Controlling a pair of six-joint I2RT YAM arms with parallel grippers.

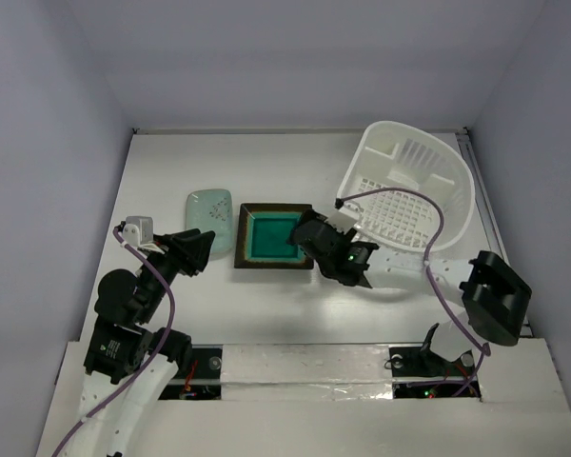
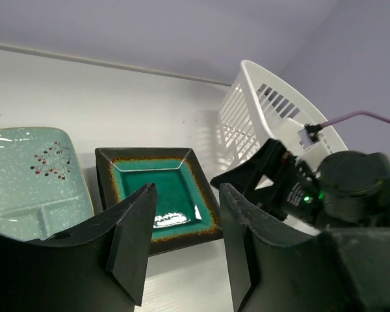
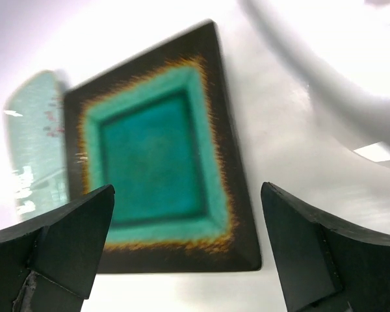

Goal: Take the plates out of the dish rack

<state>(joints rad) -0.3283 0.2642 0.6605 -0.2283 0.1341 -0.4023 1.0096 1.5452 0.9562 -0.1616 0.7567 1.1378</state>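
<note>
Top view: white dish rack (image 1: 414,157) sits at the upper right of the white tabletop (image 1: 171,162), slotted wall toward the top of the frame, gridded bottom open to the camera. Two plates lie flat on the tabletop to its left, near frame centre. The teal-centred plate (image 1: 269,238), square with a dark brown rim, lies just left of the rack's lower corner. The pale mint-green plate (image 1: 211,217), rounded-rectangular, lies just beside it on the left; whether their edges touch, cannot tell. Left wrist view picks up a small red sprig pattern on the mint plate. Right gripper (image 1: 309,231) sits over the right edge of the teal plate, between plate and rack, with a purple cable (image 1: 428,205) looping from its wrist across the rack. In the right wrist view its fingers (image 3: 71,234) are spread wide at the lower corners of the frame and the teal plate shows in the gap between them, blurred; contact with the plate cannot be told. The rack is a white blur at the upper right of that view. Left gripper (image 1: 202,249) sits left of centre, near the lower end of the mint plate, pointing toward both plates. In the left wrist view its two fingers are spread apart and frame the near edge of the teal plate, clear of it, with the mint plate at the left edge of the frame and the rack and right gripper at the right.
</note>
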